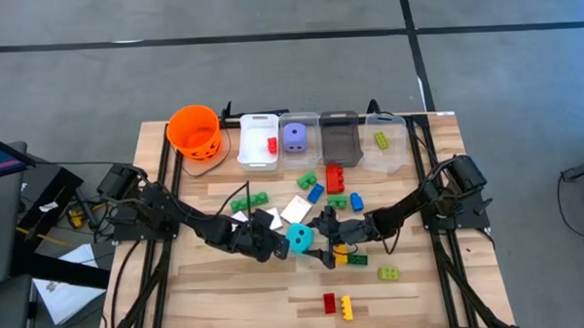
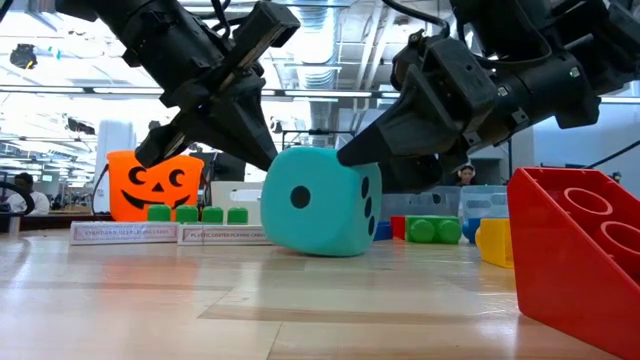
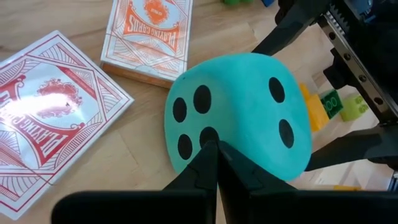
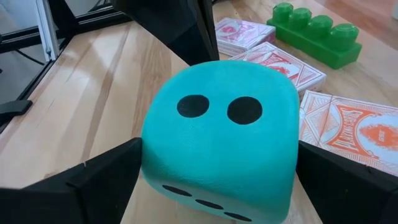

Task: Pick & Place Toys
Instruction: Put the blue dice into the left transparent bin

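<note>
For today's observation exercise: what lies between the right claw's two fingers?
The teal die sits between the right claw's open fingers, as the right wrist view shows.

**Colours on the wooden table**

The soft teal die (image 2: 322, 202) carries black dots. The flat playing-card packs (image 3: 48, 118) show red-and-white ornamental backs. The orange plastic bucket (image 2: 150, 184) near the table's far edge wears a black pumpkin face. The long plastic brick (image 4: 316, 34) is green.

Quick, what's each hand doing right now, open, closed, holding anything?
Left hand: closed, fingertips pressed against the teal die, not holding it.
Right hand: open wide, fingers on either side of the teal die; a firm grip cannot be told.
</note>
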